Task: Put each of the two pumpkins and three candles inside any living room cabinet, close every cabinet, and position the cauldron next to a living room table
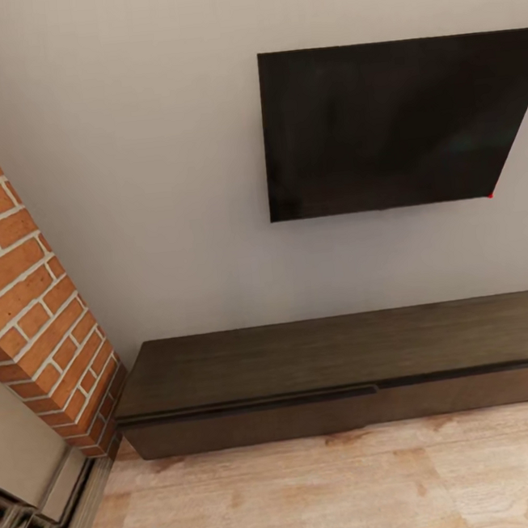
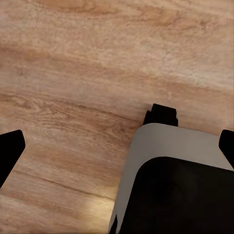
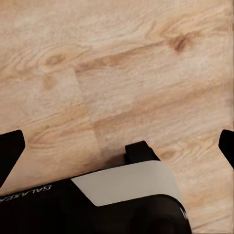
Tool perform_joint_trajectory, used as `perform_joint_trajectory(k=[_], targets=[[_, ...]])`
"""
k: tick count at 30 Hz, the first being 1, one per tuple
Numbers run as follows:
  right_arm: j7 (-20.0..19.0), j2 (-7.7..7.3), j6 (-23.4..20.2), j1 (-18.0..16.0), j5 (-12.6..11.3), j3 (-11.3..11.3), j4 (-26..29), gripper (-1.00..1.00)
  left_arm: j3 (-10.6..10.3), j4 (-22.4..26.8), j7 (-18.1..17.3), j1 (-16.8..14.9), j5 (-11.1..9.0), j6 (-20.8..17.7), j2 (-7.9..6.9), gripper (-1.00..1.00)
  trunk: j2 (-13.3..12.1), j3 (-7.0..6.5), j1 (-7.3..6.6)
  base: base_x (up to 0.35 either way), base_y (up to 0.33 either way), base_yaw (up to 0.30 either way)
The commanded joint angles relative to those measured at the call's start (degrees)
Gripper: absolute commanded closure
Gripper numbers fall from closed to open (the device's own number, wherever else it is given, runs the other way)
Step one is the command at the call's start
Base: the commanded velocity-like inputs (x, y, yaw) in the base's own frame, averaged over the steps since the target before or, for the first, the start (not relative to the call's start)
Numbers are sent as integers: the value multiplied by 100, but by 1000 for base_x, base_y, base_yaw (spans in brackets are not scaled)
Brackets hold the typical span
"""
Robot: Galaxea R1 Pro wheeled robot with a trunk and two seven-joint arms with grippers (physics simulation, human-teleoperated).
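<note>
The long, low dark-brown cabinet (image 1: pixel 341 374) stands against the pale wall in the head view, and its flat fronts (image 1: pixel 256 423) look pushed in. The pumpkins, candles, cauldron and table are out of view. In the left wrist view my left gripper (image 2: pixel 118 148) is open over the wooden floor, with a black fingertip (image 2: pixel 9 151) at each side edge and nothing between them. In the right wrist view my right gripper (image 3: pixel 118 148) is likewise open above the floor, holding nothing.
A black TV (image 1: pixel 388 125) hangs on the wall above the cabinet. A red-brick fireplace column (image 1: pixel 32 304) stands at the left, close to the cabinet's end. Light wooden floor (image 1: pixel 345 491) lies in front. My own grey-and-black base (image 2: pixel 170 185) shows under both grippers.
</note>
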State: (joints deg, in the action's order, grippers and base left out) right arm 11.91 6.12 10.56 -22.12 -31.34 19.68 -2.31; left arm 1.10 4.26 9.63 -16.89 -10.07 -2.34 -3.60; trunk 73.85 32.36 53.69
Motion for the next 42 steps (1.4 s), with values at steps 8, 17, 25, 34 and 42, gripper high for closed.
perform_joint_trajectory(k=[8,17,25,34,42], targets=[[4,3,116,285,-60,45,-40,-100,13,-167,62,63,-59,233,-66,-100,-319,-140,-177,0,0,0],[5,3,113,304,-72,52,-40,-100,22,-308,81,243,-101,239,-147,-100,-360,-158,-198,0,0,0],[4,3,113,305,-80,40,-40,-100,30,-321,61,358,-76,243,-93,-100,-360,-158,-198,0,0,0],[4,3,113,305,-80,42,-41,-100,36,-329,14,362,-74,243,-85,-100,-360,-158,-198,0,0,0],[4,3,113,305,-76,44,-41,-100,36,-329,13,362,-74,243,-79,-100,-360,-158,-198,0,0,0]])
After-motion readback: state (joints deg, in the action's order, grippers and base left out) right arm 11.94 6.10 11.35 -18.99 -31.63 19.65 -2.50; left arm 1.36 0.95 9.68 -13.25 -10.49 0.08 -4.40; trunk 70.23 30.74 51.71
